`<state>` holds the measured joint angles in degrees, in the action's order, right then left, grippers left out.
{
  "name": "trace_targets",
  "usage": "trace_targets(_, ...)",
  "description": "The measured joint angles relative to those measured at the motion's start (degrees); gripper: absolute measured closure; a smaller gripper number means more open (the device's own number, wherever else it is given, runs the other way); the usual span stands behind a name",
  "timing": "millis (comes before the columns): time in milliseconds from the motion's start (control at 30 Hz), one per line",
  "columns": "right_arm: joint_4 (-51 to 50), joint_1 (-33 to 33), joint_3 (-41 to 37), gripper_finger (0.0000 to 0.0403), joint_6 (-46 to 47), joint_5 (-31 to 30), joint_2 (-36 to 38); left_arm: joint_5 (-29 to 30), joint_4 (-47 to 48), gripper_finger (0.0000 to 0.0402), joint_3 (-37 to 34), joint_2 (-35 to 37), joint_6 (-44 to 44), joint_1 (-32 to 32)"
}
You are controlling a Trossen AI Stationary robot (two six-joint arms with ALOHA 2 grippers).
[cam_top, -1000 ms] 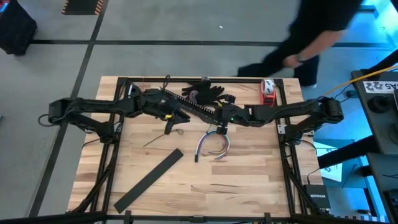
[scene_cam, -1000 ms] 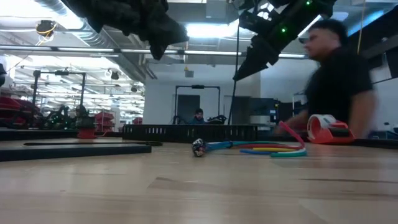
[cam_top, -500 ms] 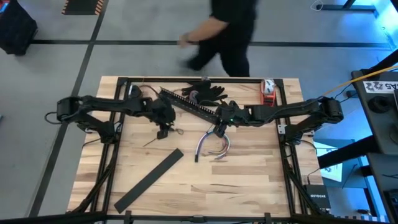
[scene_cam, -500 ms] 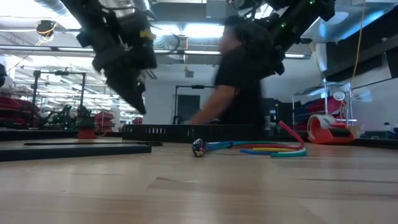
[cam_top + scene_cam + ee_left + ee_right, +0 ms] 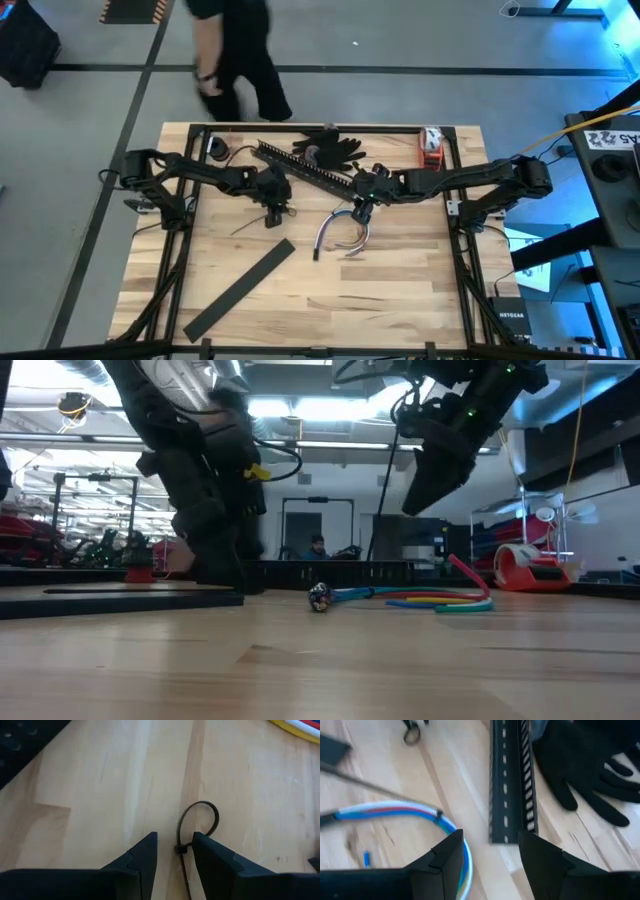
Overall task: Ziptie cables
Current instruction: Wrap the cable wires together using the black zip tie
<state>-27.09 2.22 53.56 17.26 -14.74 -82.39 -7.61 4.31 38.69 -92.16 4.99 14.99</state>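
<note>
Two claws over the wooden desk (image 5: 400, 290): left claw (image 5: 174, 851) part-open, low astride the thin dark looped ziptie (image 5: 199, 822) left of the curved grey-white-red cables (image 5: 345, 232), should close squarely on its head; right claw (image 5: 487, 851) part-open, empty, above the cables.

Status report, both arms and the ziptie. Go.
Left gripper low at the table, fingers open astride looped ziptie. Right gripper open, above cables. Slotted bar and gloves lie clear behind.

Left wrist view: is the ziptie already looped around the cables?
No. The ziptie forms a closed loop lying alone on the bare wooden table between the open jaws of the left gripper, with nothing inside it.
</note>
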Motion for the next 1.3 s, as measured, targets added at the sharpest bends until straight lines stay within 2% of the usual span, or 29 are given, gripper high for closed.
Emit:
trace_targets(367, -1.48, 0.02, -2.32, 0.0221, -7.27, 1.33, 0.00, 0.75, 0.48, 0.0282, 0.63, -0.73, -3.45, -1.73)
trace_targets(600, -1.45, 0.02, -2.38, 0.0221, -10.26, 1.33, -0.02, 1.27, 12.39, 0.0282, 6.47, 3.52, -4.25, -2.05)
trace_targets(700, -1.50, 0.02, -2.40, 0.0221, -10.48, 1.44, -0.02, 1.77, 16.87, 0.0282, 6.76, 5.55, -4.22, -2.45)
trace_targets(1000, -1.27, 0.02, -2.40, 0.0221, -10.45, 1.46, -0.02, 2.15, 10.31, 0.0285, 0.40, 4.04, -4.10, -4.61)
trace_targets(1133, 0.54, 0.07, -2.40, 0.0221, -10.26, 1.43, -0.02, 5.05, 7.07, 0.0312, -0.64, 2.60, -4.32, -5.17)
trace_targets(1300, 3.54, 0.07, -2.42, 0.0221, -10.23, 1.35, -0.02, 6.53, 4.67, 0.0375, -1.02, 0.43, -1.10, -5.25)
